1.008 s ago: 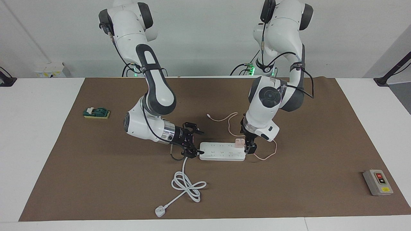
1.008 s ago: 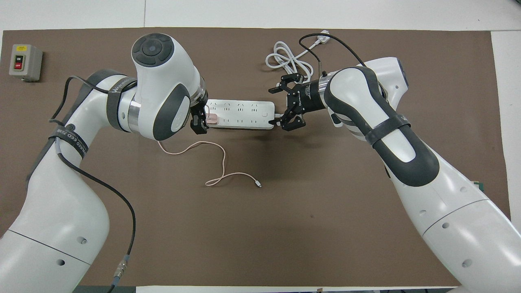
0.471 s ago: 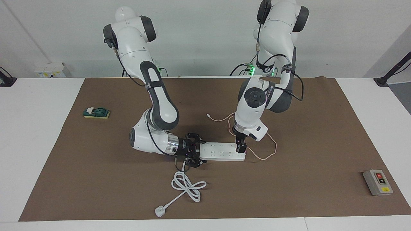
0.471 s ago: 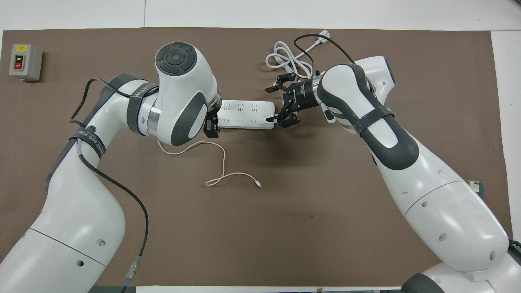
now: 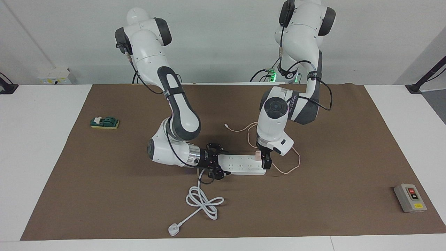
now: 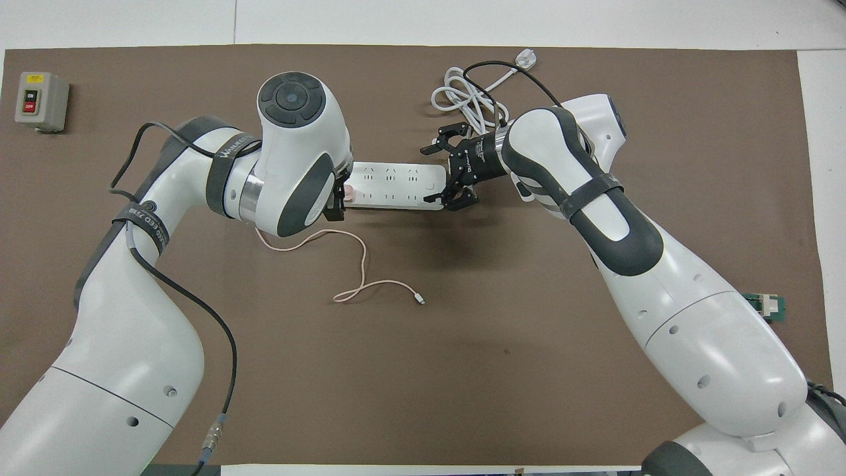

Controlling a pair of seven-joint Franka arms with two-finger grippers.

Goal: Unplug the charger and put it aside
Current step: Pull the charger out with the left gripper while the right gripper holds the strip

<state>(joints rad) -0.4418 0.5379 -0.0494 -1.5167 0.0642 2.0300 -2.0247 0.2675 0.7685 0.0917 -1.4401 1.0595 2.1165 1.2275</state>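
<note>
Left hand (image 5: 263, 161) is down at the power strip (image 5: 242, 168), at the strip's end toward the left arm's side of the desk (image 5: 348, 209), fingers straddling the charger (image 5: 258, 155); I cannot tell from either view whether they have closed on it. Charger sits upright, plugged in at that end socket, its pink cable (image 6: 344, 254) trailing slack toward the robots. Right hand (image 5: 216, 164) lies low over the strip's other end, fingers spread wide around it, where the white cord (image 5: 202, 200) leaves; I judge it is still moving in to brace the strip. Handling notes: charger looks light, rigid, smooth-sided, so likely slippery; prong friction will resist. I'd pinch the cube body on two flat faces and pull straight up. Never tug the thin soft cable.
</note>
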